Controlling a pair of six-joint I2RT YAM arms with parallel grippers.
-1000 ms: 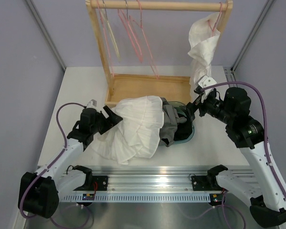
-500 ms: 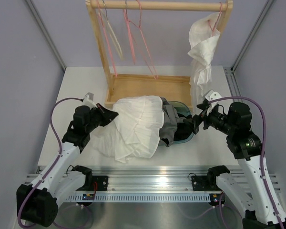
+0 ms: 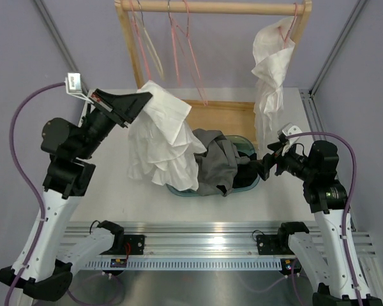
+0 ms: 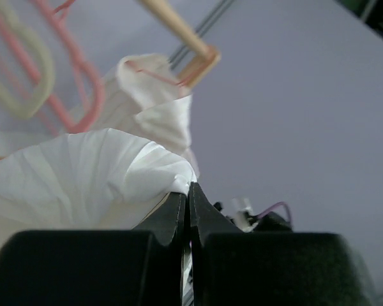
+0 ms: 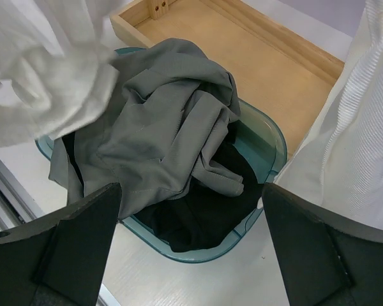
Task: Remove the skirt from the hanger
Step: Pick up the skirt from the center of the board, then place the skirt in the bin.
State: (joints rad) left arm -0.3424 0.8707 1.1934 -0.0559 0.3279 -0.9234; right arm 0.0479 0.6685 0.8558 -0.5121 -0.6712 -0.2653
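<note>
The grey garment point(image 3: 214, 159) point(image 5: 159, 121) lies crumpled in the teal tub point(image 3: 247, 183) point(image 5: 270, 135), on top of a black garment point(image 5: 204, 217), and is on no hanger. My left gripper point(image 3: 143, 97) point(image 4: 188, 188) is raised left of the tub. It is shut on the edge of a white pleated garment point(image 3: 159, 140) point(image 4: 83, 172), which drapes down to the tub's left rim. My right gripper point(image 3: 260, 164) point(image 5: 190, 191) hangs open at the tub's right end, with nothing between its fingers.
A wooden rack point(image 3: 210, 7) stands at the back with its base tray point(image 3: 223, 115) behind the tub. Bare pink hangers point(image 3: 179, 44) hang on its rail. At the rail's right end a white garment point(image 3: 271, 64) point(image 5: 364, 127) hangs on a pink hanger.
My left gripper closed on the white garment and lifted it up and back to the left, uncovering the grey garment in the tub. My right gripper drew back slightly and stays open.
</note>
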